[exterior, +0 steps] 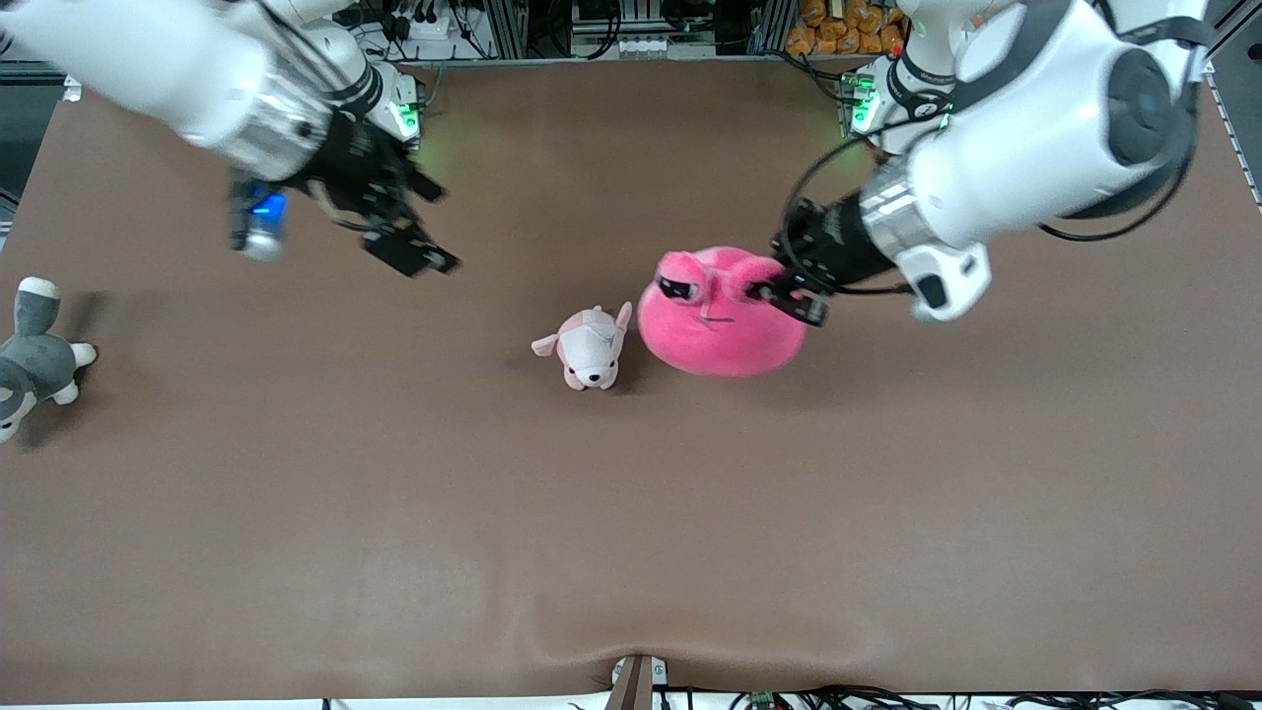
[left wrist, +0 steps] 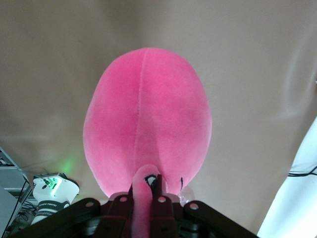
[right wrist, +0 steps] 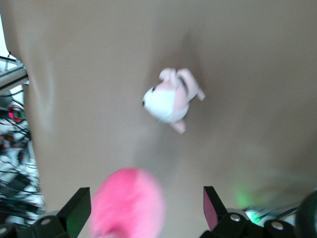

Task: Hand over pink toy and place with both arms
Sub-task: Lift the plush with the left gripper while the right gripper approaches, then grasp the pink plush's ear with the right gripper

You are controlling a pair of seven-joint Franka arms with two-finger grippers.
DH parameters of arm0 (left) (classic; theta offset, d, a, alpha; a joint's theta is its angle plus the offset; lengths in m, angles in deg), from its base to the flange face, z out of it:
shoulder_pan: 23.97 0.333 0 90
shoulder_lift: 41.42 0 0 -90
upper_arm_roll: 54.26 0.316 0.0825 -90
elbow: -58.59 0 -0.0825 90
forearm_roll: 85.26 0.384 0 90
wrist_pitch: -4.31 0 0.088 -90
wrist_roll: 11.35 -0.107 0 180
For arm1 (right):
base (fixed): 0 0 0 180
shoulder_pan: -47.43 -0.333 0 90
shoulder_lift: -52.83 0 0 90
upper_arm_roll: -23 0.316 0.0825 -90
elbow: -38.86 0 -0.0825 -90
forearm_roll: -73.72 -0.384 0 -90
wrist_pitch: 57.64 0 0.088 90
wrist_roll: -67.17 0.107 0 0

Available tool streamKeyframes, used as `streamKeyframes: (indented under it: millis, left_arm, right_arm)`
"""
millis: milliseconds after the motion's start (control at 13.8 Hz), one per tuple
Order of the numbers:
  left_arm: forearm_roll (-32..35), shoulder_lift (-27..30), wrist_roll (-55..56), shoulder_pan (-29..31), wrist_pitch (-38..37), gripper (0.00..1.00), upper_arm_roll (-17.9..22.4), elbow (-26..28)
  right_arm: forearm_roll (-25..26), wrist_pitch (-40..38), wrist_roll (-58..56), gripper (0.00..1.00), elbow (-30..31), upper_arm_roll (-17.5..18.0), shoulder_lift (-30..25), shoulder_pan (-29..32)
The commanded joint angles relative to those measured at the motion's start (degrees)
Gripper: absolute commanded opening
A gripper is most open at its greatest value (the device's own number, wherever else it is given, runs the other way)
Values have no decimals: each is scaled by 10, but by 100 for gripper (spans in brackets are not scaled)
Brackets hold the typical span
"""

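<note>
The pink toy point(exterior: 720, 330) is a large hot-pink blob with black eyes, at the middle of the brown table. My left gripper point(exterior: 789, 298) is shut on a protruding pink part beside one eye. In the left wrist view the toy's body point(left wrist: 148, 119) hangs past my left gripper point(left wrist: 146, 191), with the pink strip pinched between the fingers. The toy is held up off the table. My right gripper point(exterior: 419, 254) is open and empty in the air, toward the right arm's end. In the right wrist view the toy point(right wrist: 129, 203) shows farther off between the open fingers of my right gripper point(right wrist: 146, 198).
A small pale pink-and-white dog plush point(exterior: 590, 347) lies right beside the pink toy, toward the right arm's end; it also shows in the right wrist view point(right wrist: 171, 99). A grey-and-white plush point(exterior: 35, 355) lies at the table's edge at the right arm's end.
</note>
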Motion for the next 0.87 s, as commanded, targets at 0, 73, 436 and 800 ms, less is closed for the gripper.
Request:
streamKeyframes:
  millis: [0, 73, 436, 800]
  left_arm:
    - [11, 0, 53, -20, -2, 0, -4, -12]
    - [12, 0, 68, -36, 1, 0, -3, -13]
    - [12, -1, 135, -78, 34, 0, -5, -13]
    - [13, -11, 191, -118, 98, 0, -2, -14]
  right_arm:
    - [-6, 47, 143, 100, -16, -9, 27, -26]
    - [-6, 49, 162, 100, -16, -9, 29, -28]
    - [37, 129, 220, 100, -19, -9, 65, -96]
    - [54, 85, 253, 7, -19, -9, 66, -122]
